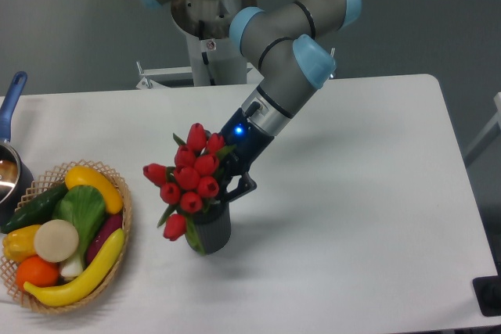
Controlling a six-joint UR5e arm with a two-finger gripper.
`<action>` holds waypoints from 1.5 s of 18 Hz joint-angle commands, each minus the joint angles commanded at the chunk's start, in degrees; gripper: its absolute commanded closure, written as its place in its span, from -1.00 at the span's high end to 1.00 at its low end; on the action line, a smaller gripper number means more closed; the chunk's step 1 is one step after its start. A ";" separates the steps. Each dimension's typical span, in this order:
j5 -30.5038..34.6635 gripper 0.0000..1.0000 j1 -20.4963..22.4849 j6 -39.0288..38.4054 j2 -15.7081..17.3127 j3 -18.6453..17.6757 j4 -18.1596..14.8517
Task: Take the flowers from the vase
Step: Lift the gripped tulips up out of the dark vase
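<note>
The flowers (192, 177), a bunch of red tulip buds with green leaves, stand in the small dark grey vase (213, 231) near the middle of the white table. The bunch leans to the left. My gripper (233, 180) comes down at a slant from the upper right and sits right behind the bunch, just above the vase rim. One black finger (244, 185) shows to the right of the stems. The other finger is hidden behind the buds, so I cannot tell how the jaws stand.
A wicker basket (124, 193) of toy vegetables sits at the front left. A pot with a blue handle (12, 98) is at the left edge. The robot's base (207, 13) stands behind the table's far edge.
</note>
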 joint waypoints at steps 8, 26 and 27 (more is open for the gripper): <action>-2.19 -0.12 0.79 -7.99 1.93 2.29 -0.18; -8.95 -0.12 7.29 -26.10 9.41 7.82 -0.09; -9.58 -0.12 7.73 -27.33 9.41 8.17 -0.09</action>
